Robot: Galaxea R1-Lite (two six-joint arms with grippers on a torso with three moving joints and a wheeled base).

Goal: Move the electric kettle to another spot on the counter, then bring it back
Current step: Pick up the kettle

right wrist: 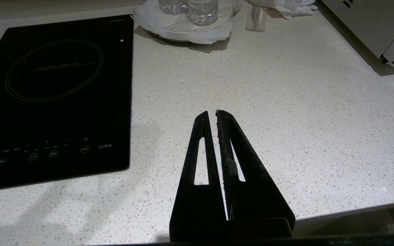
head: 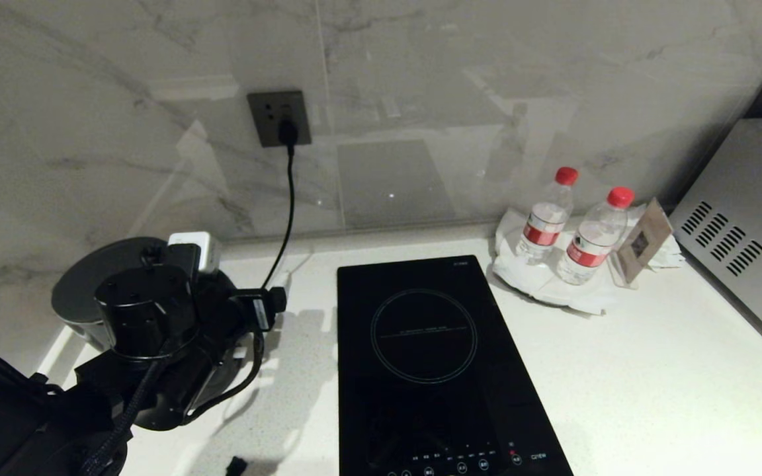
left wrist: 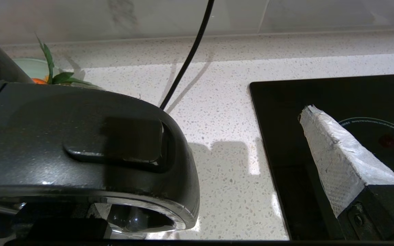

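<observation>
Here, your inventory: left pincer released, spread around the electric kettle's handle; kettle on the desk left of the cooktop; right pincer clenched, empty, above desk.

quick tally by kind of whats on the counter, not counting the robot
electric kettle: 1
cooktop panel: 1
water bottles, red caps: 2
small card stand: 1
white plate with tissue under the bottles: 1
silver microwave: 1
total: 7
</observation>
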